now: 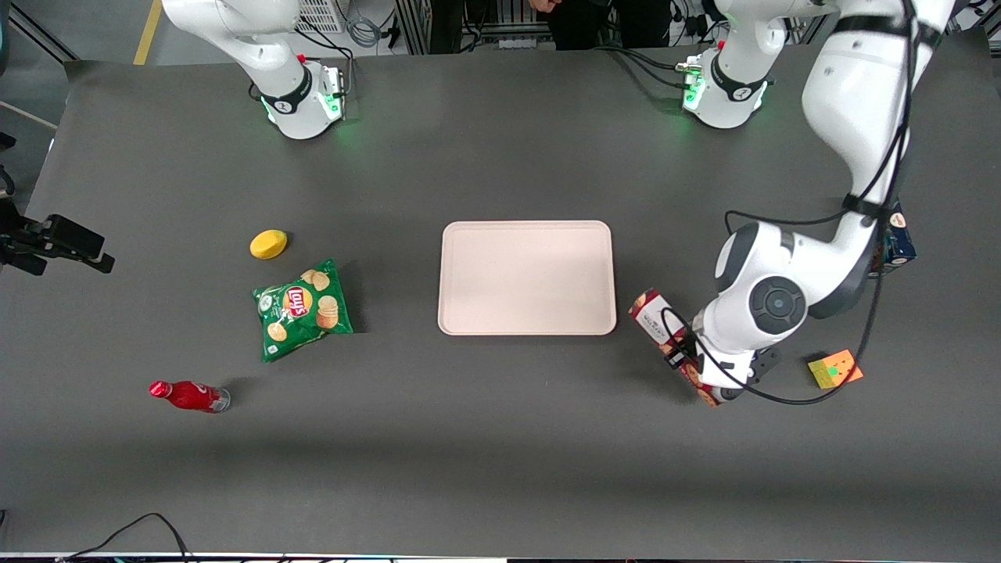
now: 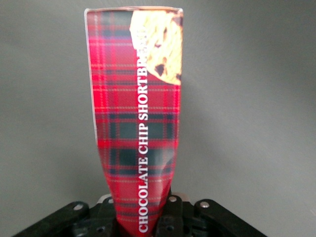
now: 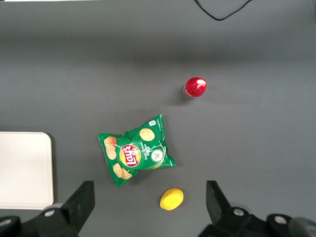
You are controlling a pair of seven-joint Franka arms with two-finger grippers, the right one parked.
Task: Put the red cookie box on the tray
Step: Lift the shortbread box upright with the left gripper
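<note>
The red cookie box (image 1: 654,316) is a long plaid carton with a white label at its end. It lies just off the tray (image 1: 526,277), toward the working arm's end of the table and a little nearer the front camera. My left gripper (image 1: 693,364) is shut on the box's middle. In the left wrist view the box (image 2: 138,113) sticks straight out from between the gripper's (image 2: 143,218) jaws. I cannot tell whether the box rests on the table or hangs just above it. The tray is pale pinkish-beige with nothing on it.
A blue-and-brown cookie box (image 1: 899,238) and a coloured cube (image 1: 834,369) lie by the working arm. A green chips bag (image 1: 303,309), a yellow lemon (image 1: 268,244) and a red bottle (image 1: 188,395) lie toward the parked arm's end.
</note>
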